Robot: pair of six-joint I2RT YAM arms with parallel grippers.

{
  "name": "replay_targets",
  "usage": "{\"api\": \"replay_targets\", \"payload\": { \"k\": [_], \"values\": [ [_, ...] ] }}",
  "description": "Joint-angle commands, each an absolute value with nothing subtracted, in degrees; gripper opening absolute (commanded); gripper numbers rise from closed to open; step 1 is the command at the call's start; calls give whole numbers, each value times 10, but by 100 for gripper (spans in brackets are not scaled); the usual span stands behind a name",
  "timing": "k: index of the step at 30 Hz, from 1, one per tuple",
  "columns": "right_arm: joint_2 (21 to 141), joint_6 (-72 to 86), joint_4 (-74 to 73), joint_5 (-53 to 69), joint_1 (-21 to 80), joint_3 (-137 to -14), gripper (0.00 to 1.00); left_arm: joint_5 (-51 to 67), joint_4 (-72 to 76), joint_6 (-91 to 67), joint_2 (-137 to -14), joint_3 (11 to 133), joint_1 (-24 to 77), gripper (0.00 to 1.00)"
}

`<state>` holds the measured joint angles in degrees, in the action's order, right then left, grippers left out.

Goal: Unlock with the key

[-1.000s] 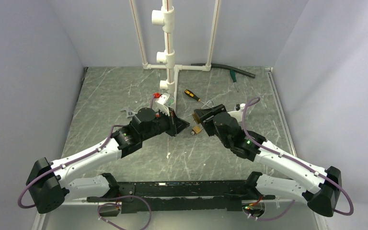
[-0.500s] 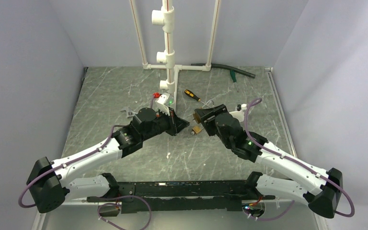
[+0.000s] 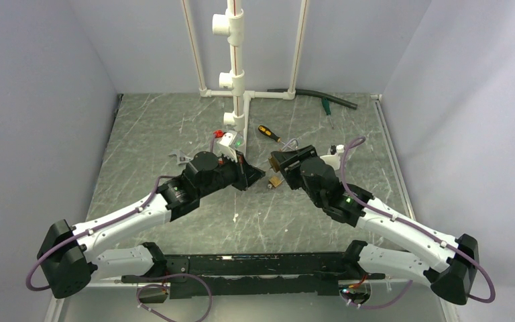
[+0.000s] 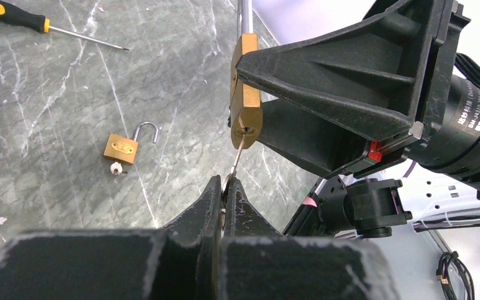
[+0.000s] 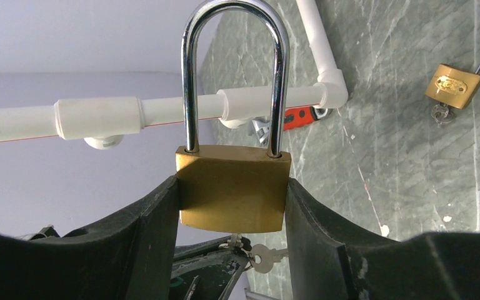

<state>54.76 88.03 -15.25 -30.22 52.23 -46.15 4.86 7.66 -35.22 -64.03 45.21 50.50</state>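
A large brass padlock (image 5: 232,190) with its silver shackle (image 5: 234,62) closed is held above the table, my right gripper (image 5: 232,209) shut on the sides of its body. The thin silver key (image 4: 237,156) is pinched in my shut left gripper (image 4: 225,184), and its tip sits just short of the keyhole on the padlock's underside (image 4: 245,94). A second small key (image 5: 261,257) dangles beside it. From above, the left gripper (image 3: 260,176) and right gripper (image 3: 278,164) meet mid-table, with the padlock's brass bottom (image 3: 276,181) showing between them.
A small brass padlock (image 4: 122,148) with an open shackle and its own key lies on the table. A black-and-orange screwdriver (image 3: 268,133) lies behind the grippers. A white PVC pipe frame (image 3: 236,74) stands at the back, a red-handled wrench (image 5: 300,115) by its foot.
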Motion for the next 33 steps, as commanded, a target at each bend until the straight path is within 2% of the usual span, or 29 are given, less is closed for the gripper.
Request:
{"api": "replay_targets", "payload": {
  "k": [1,33],
  "values": [
    [542,877,-73,-301,526,-467,0,54,114,-358,-637,453,507,0],
    [575,843,-57,-279,530,-481,0,2,88,-347,-613,448,507,0]
  ]
}}
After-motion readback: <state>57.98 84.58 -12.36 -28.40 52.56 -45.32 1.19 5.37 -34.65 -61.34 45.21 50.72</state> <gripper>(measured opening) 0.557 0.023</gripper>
